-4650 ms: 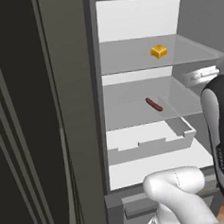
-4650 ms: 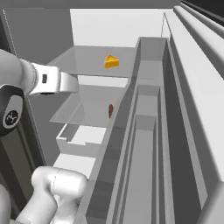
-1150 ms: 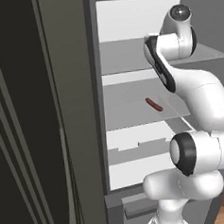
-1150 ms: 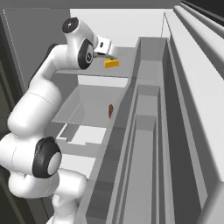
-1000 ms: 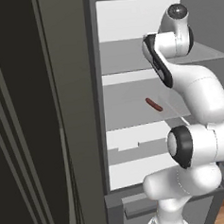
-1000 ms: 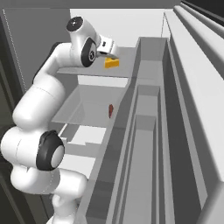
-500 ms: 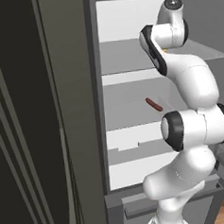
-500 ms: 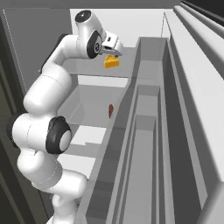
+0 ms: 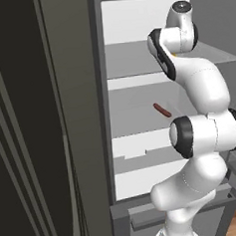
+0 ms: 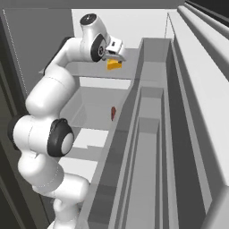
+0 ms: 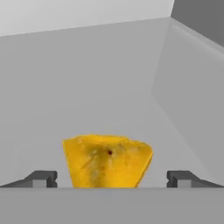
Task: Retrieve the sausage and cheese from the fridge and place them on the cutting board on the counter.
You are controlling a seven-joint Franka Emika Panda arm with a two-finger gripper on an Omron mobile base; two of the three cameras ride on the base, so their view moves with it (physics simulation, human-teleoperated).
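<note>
Flat, even rendered light with no glare and no visible lamp. The fridge interior reads bright white toward 12 o'clock, while its door side at 9 o'clock falls nearly black. Shading is soft and shadows faint. The hand view is slightly soft, the cheese blurred at its edges; no lens distortion.

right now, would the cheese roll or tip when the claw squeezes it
The cheese is a flat-sided wedge resting on the fridge shelf, so it probably won't roll. Its slanted sides may make it slip or twist between the fingertips. It looks solid, likely stiff.
</note>
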